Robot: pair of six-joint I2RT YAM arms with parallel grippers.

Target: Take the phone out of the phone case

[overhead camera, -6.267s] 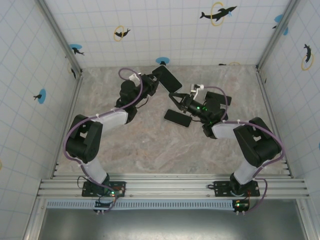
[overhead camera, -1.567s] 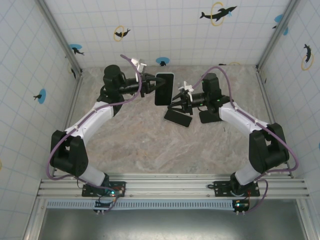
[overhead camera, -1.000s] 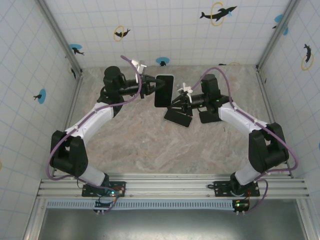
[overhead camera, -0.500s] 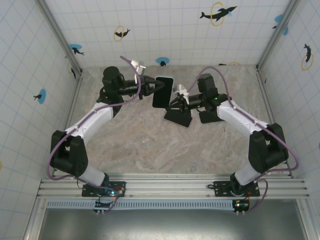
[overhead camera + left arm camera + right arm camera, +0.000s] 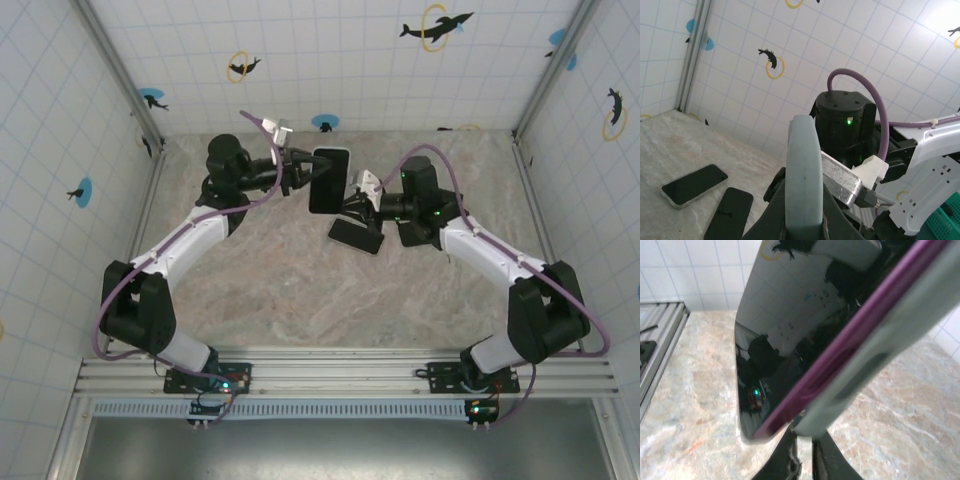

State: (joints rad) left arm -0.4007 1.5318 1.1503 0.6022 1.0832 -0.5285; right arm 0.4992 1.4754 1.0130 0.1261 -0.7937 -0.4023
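Marbled bench lies below. My left gripper is clamped on the phone case, phone inside, aloft toward twelve o'clock; my right gripper pinches its three-o'clock edge.

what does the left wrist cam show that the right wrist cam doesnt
Left wrist: the phone case edge-on, the right arm's wrist behind it, plus a light-rimmed phone and a dark flat item lying on the table. Right wrist: the glossy screen of the phone close up, its purple rim against the pale case. Both: the phone case held up, marble table, tiled wall.
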